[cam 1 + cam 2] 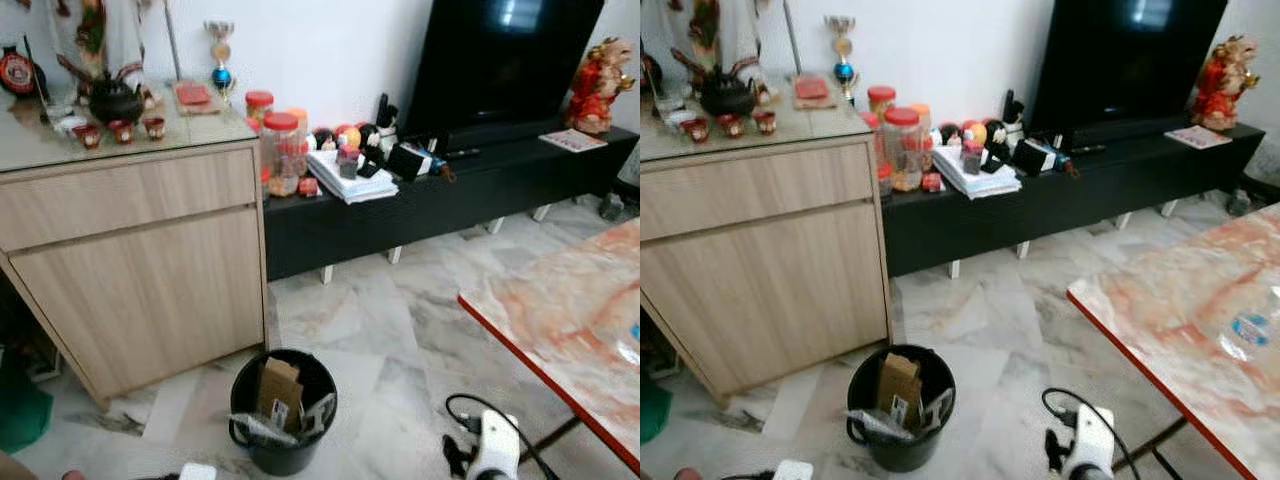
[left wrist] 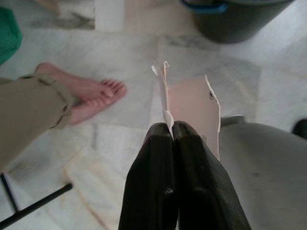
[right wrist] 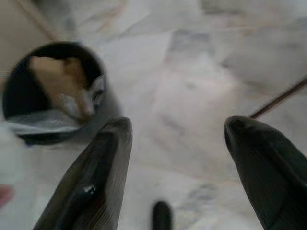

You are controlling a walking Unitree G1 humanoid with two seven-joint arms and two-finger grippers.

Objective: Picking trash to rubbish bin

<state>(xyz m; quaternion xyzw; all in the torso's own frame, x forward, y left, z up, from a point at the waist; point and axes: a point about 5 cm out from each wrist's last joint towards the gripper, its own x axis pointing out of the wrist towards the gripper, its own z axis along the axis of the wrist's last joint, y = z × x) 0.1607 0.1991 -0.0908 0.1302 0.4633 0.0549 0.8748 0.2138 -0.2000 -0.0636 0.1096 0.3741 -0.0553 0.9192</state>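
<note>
A black rubbish bin (image 1: pixel 283 410) stands on the marble floor before the wooden cabinet, holding a brown cardboard box (image 1: pixel 279 388) and crumpled wrappers. In the left wrist view my left gripper (image 2: pixel 172 128) is shut on a torn piece of pale card (image 2: pixel 192 108), with the bin's base (image 2: pixel 240 19) a short way beyond. My right gripper (image 3: pixel 178 129) stands open over the floor with nothing between its fingers, and the bin (image 3: pixel 50 91) lies off to one side of it. The right arm's white wrist (image 1: pixel 495 450) shows low in the eye view.
A person's bare foot (image 2: pixel 88 93) and trouser leg stand on the floor near my left gripper. A wooden cabinet (image 1: pixel 140 260) is at left, a low black TV bench (image 1: pixel 440 195) behind, and a marble-topped table (image 1: pixel 570 320) with red edge at right.
</note>
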